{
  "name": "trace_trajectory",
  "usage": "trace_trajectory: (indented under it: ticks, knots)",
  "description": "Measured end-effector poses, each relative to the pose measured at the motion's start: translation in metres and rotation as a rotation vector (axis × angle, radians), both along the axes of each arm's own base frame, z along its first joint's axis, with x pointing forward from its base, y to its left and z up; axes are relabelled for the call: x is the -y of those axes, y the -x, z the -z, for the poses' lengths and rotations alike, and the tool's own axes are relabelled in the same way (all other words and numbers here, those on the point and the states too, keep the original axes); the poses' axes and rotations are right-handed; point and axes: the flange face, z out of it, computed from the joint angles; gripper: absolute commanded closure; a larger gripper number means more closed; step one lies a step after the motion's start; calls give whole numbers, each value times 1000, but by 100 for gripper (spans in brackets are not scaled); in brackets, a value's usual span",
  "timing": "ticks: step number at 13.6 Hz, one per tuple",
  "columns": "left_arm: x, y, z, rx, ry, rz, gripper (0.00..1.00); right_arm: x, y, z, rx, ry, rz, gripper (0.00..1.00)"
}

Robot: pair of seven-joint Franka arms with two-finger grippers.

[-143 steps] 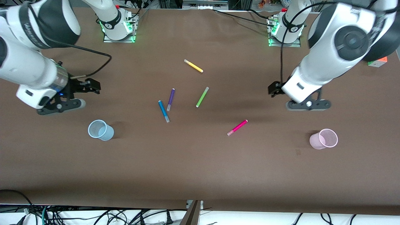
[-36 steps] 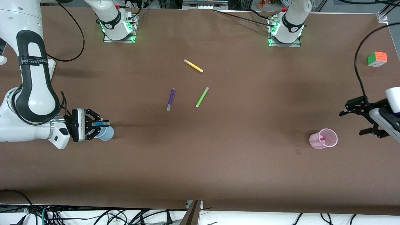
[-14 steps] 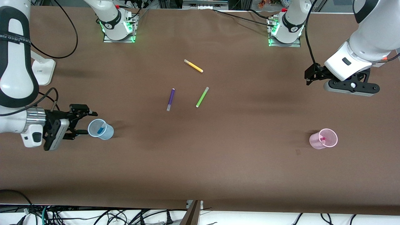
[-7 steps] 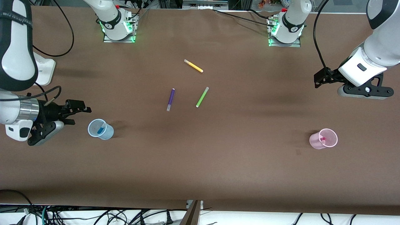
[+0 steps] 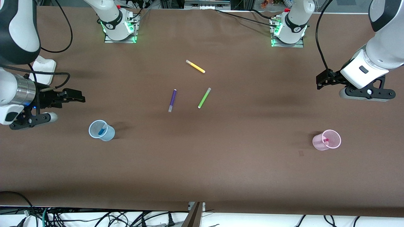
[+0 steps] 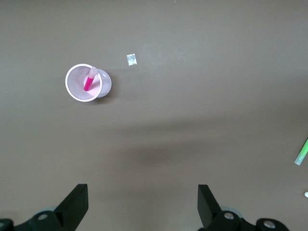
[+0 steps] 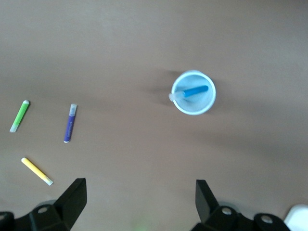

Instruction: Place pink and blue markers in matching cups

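Observation:
The pale blue cup (image 5: 109, 135) stands upright toward the right arm's end of the table, with the blue marker (image 5: 101, 130) leaning inside it. The pale pink cup (image 5: 316, 142) stands upright toward the left arm's end, with the pink marker (image 5: 325, 140) inside it. My right gripper (image 5: 77, 96) is open and empty, up over bare table beside the blue cup. My left gripper (image 5: 322, 81) is open and empty, over bare table beside the pink cup. The right wrist view shows the blue cup (image 7: 195, 105) with the blue marker (image 7: 195, 90), and the left wrist view shows the pink cup (image 6: 106, 85) with the pink marker (image 6: 89, 83).
A purple marker (image 5: 172, 100), a green marker (image 5: 204, 98) and a yellow marker (image 5: 195, 66) lie on the brown table near its middle. A small scrap (image 5: 300, 153) lies near the pink cup. A white block (image 5: 44, 67) sits at the right arm's end.
The blue and pink markers went from the table into their cups. My right gripper let go of the blue marker and rose away from the blue cup. My left gripper rose a little and moved over the table.

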Motion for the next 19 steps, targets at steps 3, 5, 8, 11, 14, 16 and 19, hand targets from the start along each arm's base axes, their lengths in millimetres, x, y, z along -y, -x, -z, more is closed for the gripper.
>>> trace_trajectory:
  ticks: [3, 5, 8, 11, 14, 16, 19]
  knots:
    - [0, 0, 1, -1, 0, 0, 0, 1, 24, -1, -23, 61, 21, 0]
    - [0, 0, 1, -2, 0, 0, 0, 2, 40, -1, -9, 74, 23, 0]
    - [0, 0, 1, -2, 0, 0, 0, 14, 60, -10, 25, 84, 46, 0]
    - [0, 0, 1, -2, 0, 0, 0, 36, 75, -43, 80, 83, 85, 0]
    - [0, -1, 1, -2, 0, 0, 0, 51, 84, -63, 120, 140, 97, 0]
    - [0, -1, 1, -2, 0, 0, 0, 53, 86, -65, 116, 168, 94, 0]
    - [0, -1, 1, -2, 0, 0, 0, 52, 88, -64, 97, 166, 94, 0]
